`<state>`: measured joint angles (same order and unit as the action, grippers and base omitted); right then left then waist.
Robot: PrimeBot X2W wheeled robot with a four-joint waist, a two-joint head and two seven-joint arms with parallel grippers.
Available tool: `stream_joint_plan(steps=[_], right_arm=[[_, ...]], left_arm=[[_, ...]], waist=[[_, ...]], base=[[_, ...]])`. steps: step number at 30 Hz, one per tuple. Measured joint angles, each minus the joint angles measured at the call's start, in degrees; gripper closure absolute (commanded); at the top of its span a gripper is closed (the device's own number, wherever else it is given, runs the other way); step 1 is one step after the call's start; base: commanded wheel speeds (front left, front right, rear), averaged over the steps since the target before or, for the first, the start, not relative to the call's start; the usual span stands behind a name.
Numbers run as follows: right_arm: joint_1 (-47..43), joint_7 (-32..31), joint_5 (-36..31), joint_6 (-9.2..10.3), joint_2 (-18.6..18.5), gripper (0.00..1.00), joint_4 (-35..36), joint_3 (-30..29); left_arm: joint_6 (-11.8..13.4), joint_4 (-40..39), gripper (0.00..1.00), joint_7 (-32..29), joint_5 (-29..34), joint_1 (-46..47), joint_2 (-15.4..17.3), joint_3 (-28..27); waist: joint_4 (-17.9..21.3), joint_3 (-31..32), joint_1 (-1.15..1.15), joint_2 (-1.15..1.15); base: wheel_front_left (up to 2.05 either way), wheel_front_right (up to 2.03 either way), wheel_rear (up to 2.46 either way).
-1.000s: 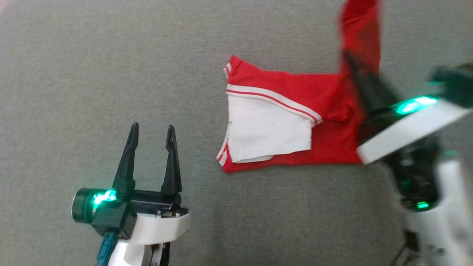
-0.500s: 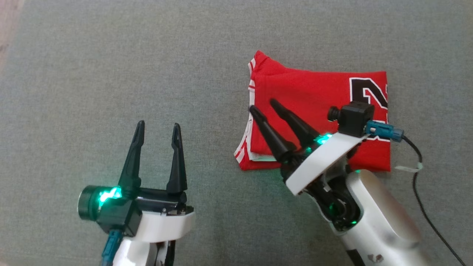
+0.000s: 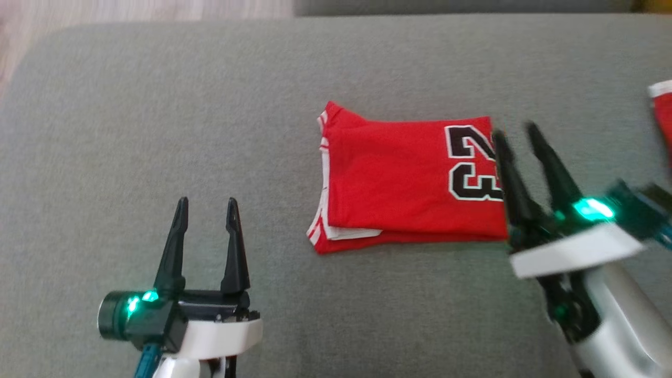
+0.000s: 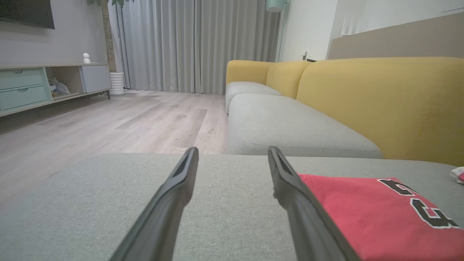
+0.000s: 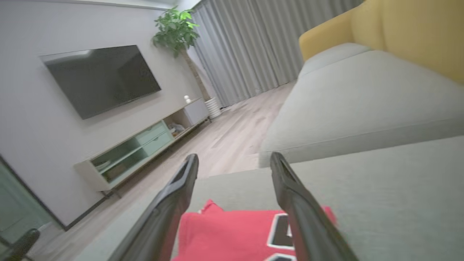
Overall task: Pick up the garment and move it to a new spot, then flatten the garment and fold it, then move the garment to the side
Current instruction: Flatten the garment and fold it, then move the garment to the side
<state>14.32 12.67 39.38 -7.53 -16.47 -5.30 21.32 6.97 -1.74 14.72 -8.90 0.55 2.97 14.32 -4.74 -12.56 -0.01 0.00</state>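
Observation:
The garment (image 3: 404, 184), a red jersey with white trim and a black number, lies folded flat in the middle of the grey cushion (image 3: 157, 105). My right gripper (image 3: 515, 132) hovers open at the garment's right edge, over the number, holding nothing. My left gripper (image 3: 207, 202) stands open and empty to the lower left, well apart from the cloth. In the left wrist view the garment (image 4: 380, 214) lies just right of my open left gripper (image 4: 232, 152). In the right wrist view the garment (image 5: 232, 232) lies below my open right gripper (image 5: 233, 157).
Another red and white cloth (image 3: 662, 105) pokes in at the far right edge. Wood floor (image 3: 131, 8) begins past the cushion's rounded far left corner. A yellow sofa back (image 4: 380, 101) rises behind the cushions, and a low TV cabinet (image 5: 145, 148) lines the wall.
My right gripper laid the lifted red flap over the white inside, opened and drew back to the right. The garment now lies folded, number up. The head camera also shifted.

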Motion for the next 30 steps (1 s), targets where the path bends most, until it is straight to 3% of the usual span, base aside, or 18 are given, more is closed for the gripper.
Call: stream_joint_plan(steps=[3,6,9,13,20,30], right_arm=[[-4.0,1.3,-1.1,0.00,-1.3,0.00,-2.4,-3.3],[-7.1,1.5,-11.2,0.00,-2.9,0.00,-5.7,-5.5],[-10.1,1.5,-18.7,0.00,-0.9,0.00,-6.1,-9.6],[-15.5,1.5,-23.8,0.00,2.8,0.00,-5.7,-11.3],[-20.2,1.5,-29.3,0.00,7.1,0.00,-3.9,-13.8],[-22.5,1.5,-30.4,0.00,9.4,0.00,-3.4,-14.5]], left_arm=[[0.0,-0.1,0.00,0.0,0.0,-0.6,0.0,-0.5],[0.1,-0.2,0.00,0.0,0.0,-2.1,0.0,-1.8],[0.1,-0.2,0.00,0.0,0.0,-4.9,0.0,-2.4],[-0.6,0.0,0.00,0.0,0.1,-9.1,0.0,-3.6],[-3.9,1.6,0.00,0.0,2.0,-12.2,0.1,-4.8],[-5.0,3.9,0.00,0.0,2.6,-13.6,0.1,-6.0]], waist=[[1.0,1.5,0.00,0.00],[1.7,3.2,0.00,0.00],[2.5,5.0,0.00,0.00],[3.3,7.6,-0.01,0.00],[4.3,11.3,-0.01,0.00],[5.0,13.1,0.00,0.00]], base=[[0.00,0.00,0.00],[0.00,0.00,0.00],[0.00,0.00,0.00],[0.00,0.00,0.00],[0.00,0.00,0.00],[0.00,0.00,0.00]])
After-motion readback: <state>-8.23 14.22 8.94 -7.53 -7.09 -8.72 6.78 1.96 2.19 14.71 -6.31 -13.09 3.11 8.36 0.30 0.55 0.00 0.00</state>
